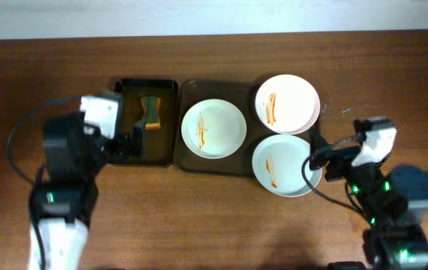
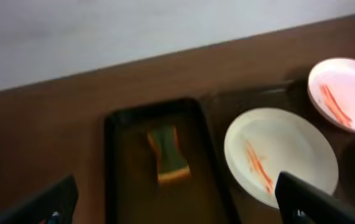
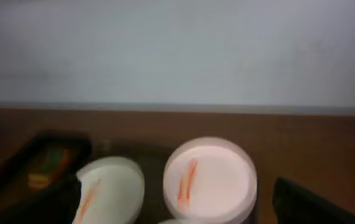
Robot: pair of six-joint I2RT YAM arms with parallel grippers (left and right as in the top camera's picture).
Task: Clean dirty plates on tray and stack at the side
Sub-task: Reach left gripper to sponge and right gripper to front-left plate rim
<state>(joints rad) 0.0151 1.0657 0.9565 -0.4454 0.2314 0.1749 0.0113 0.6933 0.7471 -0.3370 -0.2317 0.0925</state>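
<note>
Right now, from overhead, you are looking at a brown wooden surface point(image 1: 221, 225) that is carrying two dark trays side by side. The big tray point(image 1: 228, 163) is holding three white plates, all streaked with orange: the left plate point(image 1: 214, 129), the upper right plate point(image 1: 287, 103) and the lower right plate point(image 1: 286, 165). The small tray point(image 1: 161, 146), just to its left, is holding a green and orange sponge point(image 1: 151, 112). Your left claw point(image 1: 127, 146) is hovering at the small tray's left edge. Your right claw point(image 1: 320, 159) is hovering high above the table, near the lower right plate's right rim, with its jaws parted and nothing between them. It is not touching the plate.

In the left wrist view, the fingers point(image 2: 53, 202) are showing at the two bottom corners, spread wide, so this claw is standing open and gripping nothing. Beyond them the sponge is lying in the small tray, with the left plate to its right.

The right wrist view is coming through blurred. One finger point(image 3: 317, 202) is showing at the bottom right, and the upper right plate is sitting ahead, near the middle.
</note>
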